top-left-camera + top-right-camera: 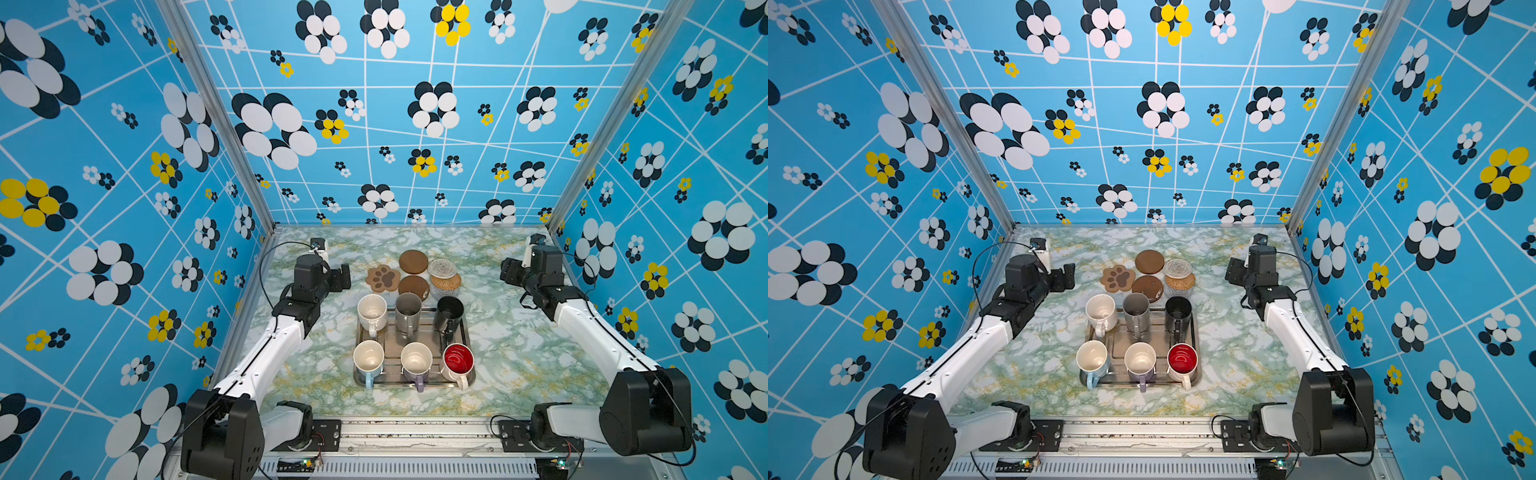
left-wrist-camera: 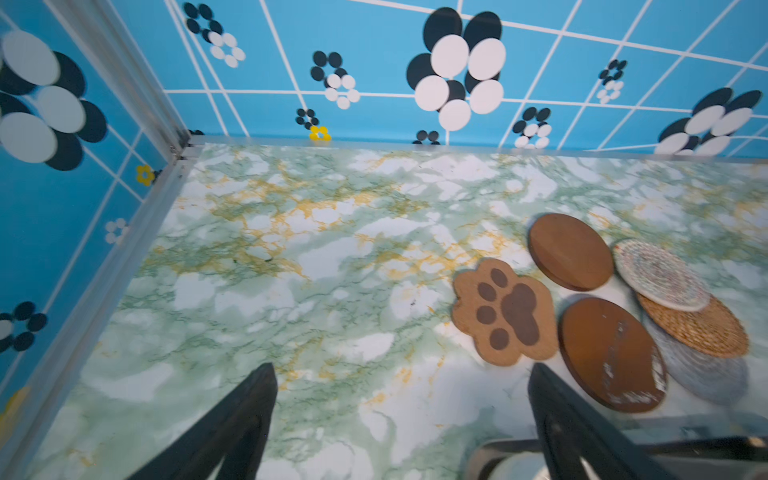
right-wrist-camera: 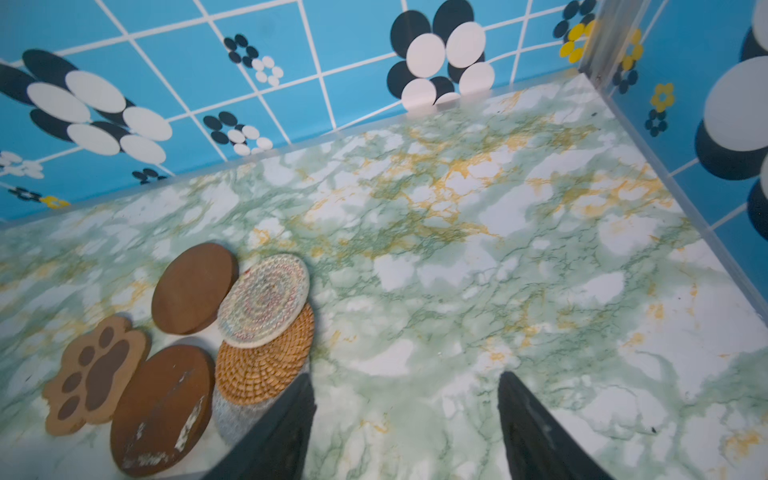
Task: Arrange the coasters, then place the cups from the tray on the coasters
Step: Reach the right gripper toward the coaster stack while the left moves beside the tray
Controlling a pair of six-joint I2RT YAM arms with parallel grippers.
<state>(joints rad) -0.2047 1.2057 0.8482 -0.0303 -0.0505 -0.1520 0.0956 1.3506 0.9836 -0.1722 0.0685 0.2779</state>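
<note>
Coasters (image 1: 413, 262) overlap; judged thin, light, fairly stiff: pinch a free edge. Left gripper (image 2: 403, 368) and right gripper (image 3: 405, 376): jaws apart, empty.

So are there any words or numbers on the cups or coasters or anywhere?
No readable text anywhere.
Paw coaster: a paw picture, no letters.
Scuffed brown coaster: white scratches, not writing.
Black cup and the other cups: no print visible.
Walls: flowers and lines only.
Small board on the front rail: too small to read.
</note>
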